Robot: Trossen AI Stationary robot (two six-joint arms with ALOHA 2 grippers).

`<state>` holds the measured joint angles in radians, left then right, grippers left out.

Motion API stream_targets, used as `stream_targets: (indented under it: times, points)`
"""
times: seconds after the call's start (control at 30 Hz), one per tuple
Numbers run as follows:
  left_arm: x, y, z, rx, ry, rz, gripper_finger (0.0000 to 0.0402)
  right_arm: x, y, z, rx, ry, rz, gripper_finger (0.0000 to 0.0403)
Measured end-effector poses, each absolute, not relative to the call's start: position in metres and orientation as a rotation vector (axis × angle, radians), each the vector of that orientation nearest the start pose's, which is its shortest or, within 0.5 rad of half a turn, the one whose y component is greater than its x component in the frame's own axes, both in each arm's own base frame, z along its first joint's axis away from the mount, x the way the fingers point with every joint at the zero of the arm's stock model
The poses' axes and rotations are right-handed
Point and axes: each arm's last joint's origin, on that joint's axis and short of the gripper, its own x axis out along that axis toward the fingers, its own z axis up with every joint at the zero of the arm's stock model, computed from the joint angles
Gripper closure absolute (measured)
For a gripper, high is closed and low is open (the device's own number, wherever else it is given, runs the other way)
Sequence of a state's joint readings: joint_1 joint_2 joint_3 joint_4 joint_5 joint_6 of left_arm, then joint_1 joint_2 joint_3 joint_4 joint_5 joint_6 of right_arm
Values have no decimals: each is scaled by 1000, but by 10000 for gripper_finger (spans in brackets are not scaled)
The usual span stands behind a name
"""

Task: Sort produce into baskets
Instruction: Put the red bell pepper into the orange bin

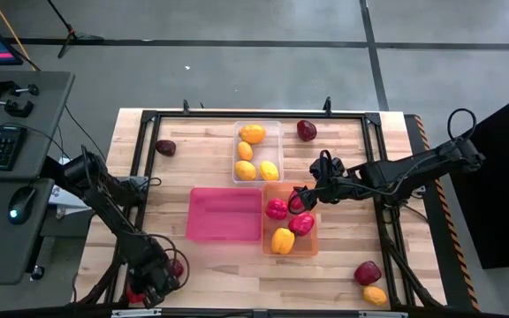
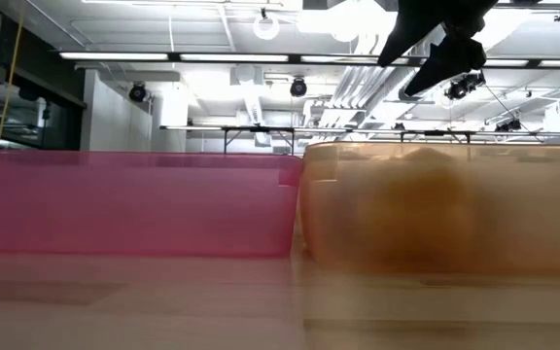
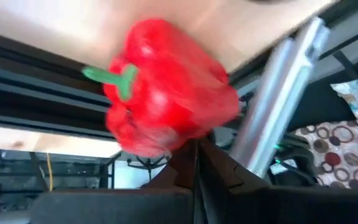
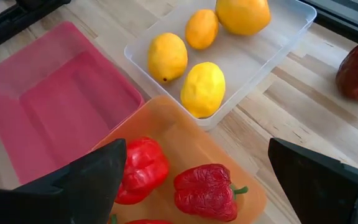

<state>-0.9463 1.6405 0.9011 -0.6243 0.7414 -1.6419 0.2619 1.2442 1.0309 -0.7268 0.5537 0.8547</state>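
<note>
A red bell pepper (image 3: pixel 166 93) with a green stem sits just past the closed fingertips of the left gripper (image 1: pixel 160 281), at the table's 7 o'clock corner; whether the fingers actually pinch it cannot be told, since they meet below it in the wrist view. The right gripper (image 1: pixel 303 200) hovers with its fingers spread wide and nothing between them over the orange bin (image 1: pixel 312 247), which holds red peppers (image 4: pixel 207 191) and a yellow one (image 1: pixel 282 239). The empty pink bin (image 1: pixel 224 215) touches it at 9 o'clock. The clear bin (image 4: pixel 260 46) at 12 o'clock holds four yellow-orange citrus pieces (image 4: pixel 202 89). Loose maroon pieces lie at 1 o'clock (image 1: pixel 306 131), 10 o'clock (image 1: pixel 165 147) and 5 o'clock (image 1: pixel 367 272), the last beside an orange piece (image 1: pixel 375 295).
</note>
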Motion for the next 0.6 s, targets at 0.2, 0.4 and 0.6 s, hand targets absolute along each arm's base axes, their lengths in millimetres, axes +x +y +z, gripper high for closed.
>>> stream_targets:
  times: [0.2,0.4,0.6]
  points:
    - [150,-226,153,-827,2161,162,401,237,48,286,419,680,-608,22]
    - [164,-204,152,-799,2112,200,401,237,48,285,416,686,-610,22]
    - [175,-172,157,-716,2052,264,401,237,48,285,416,685,-610,22]
